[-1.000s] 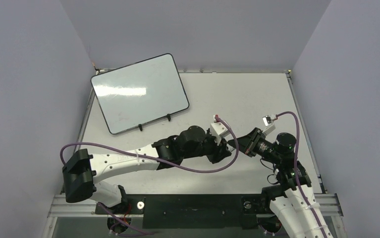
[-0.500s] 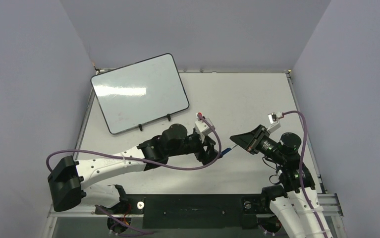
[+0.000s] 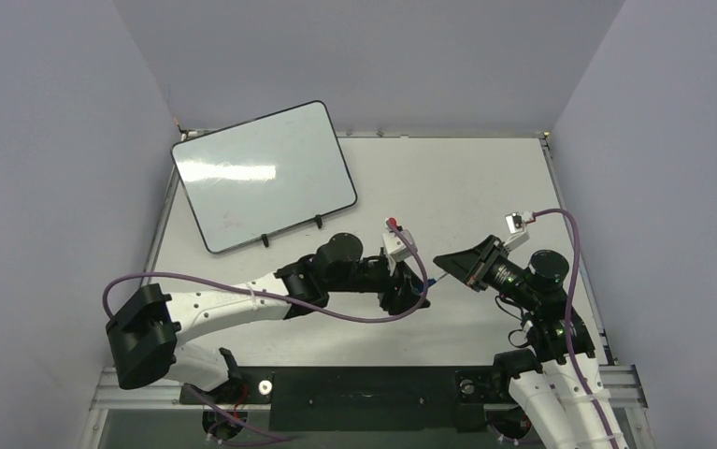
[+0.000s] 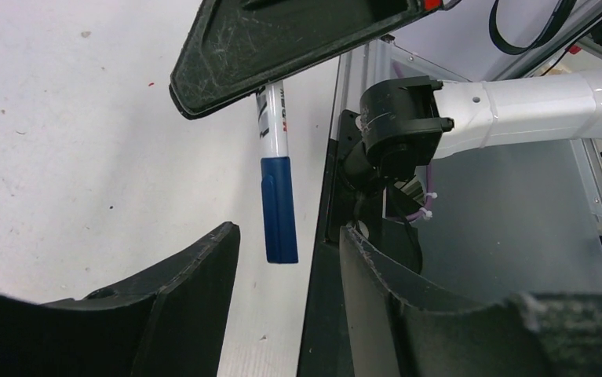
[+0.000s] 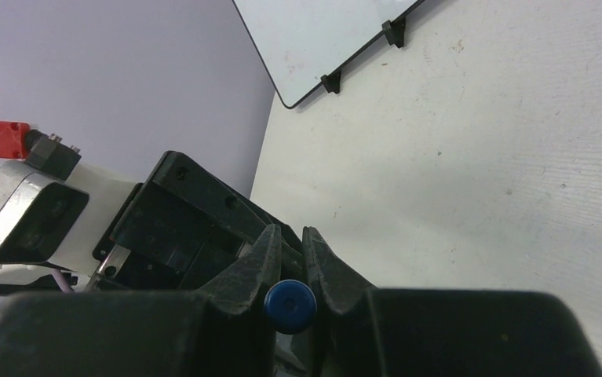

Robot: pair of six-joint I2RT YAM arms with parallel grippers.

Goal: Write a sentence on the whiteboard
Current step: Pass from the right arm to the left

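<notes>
White arms [image 3: 233,304], black joints [image 3: 340,253], purple cables [image 3: 163,274]

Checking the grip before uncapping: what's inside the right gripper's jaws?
A white marker with a blue cap, clamped in the right gripper. Its capped end, part of the barrel and the blue rear tip show; the fingers cover the rest.

Pale lilac walls [image 3: 364,56] are closing in the white table [image 3: 466,178] along its left, far and right edges. Soft, even light is falling on its scuffed top. A metal rail [image 3: 616,379] is running along the near edge, with what may be grey floor [image 4: 501,204] showing beyond it.
</notes>
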